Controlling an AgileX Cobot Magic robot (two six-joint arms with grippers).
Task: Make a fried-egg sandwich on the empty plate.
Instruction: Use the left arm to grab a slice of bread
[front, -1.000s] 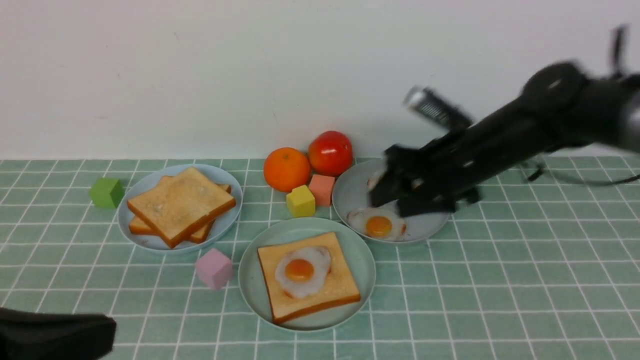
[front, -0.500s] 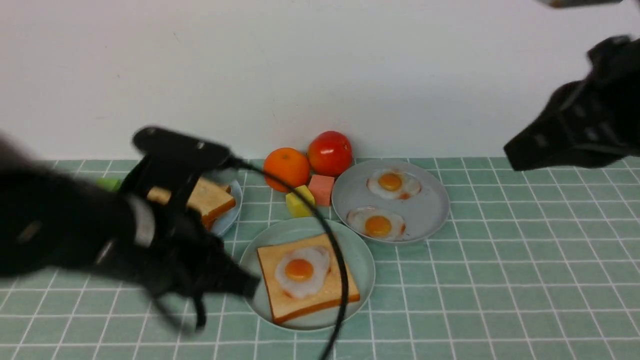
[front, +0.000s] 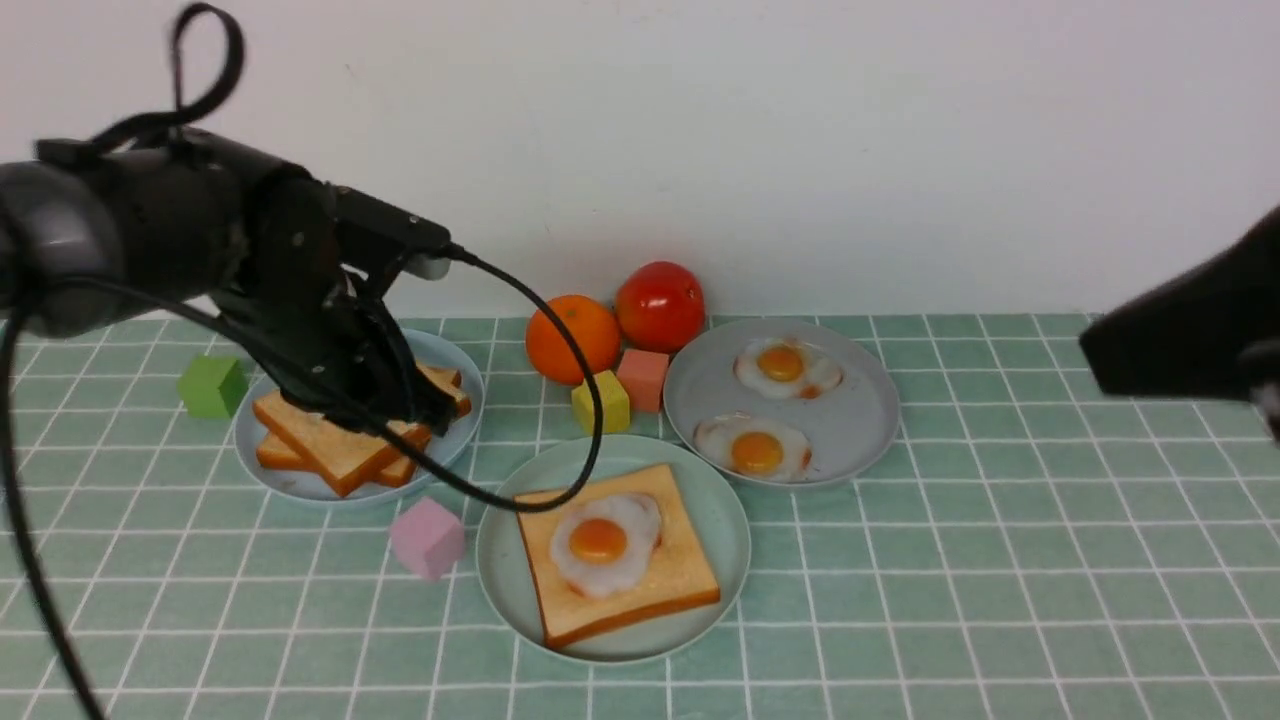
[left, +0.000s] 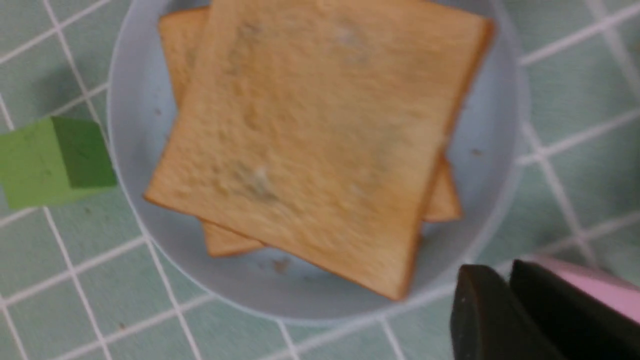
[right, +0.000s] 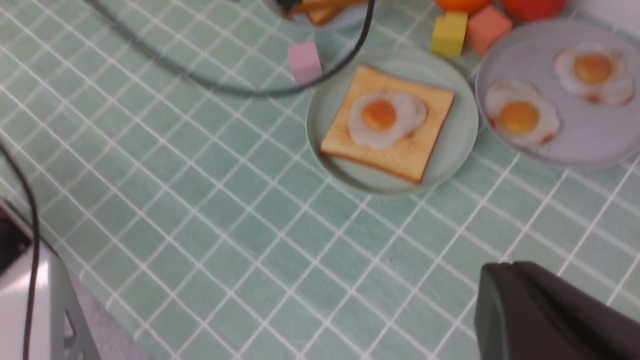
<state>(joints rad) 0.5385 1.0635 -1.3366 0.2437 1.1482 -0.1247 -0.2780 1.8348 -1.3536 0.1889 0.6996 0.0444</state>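
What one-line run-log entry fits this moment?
left end effector: over toast stack, grip unclear | right end effector: at far right | mint plate: toast with egg, top slice missing

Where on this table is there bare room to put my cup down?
The tiles right of the grey plate holding two eggs are bare, as is the near strip in front of the mint plate. It is crowded around the orange, tomato and cubes between the plates.
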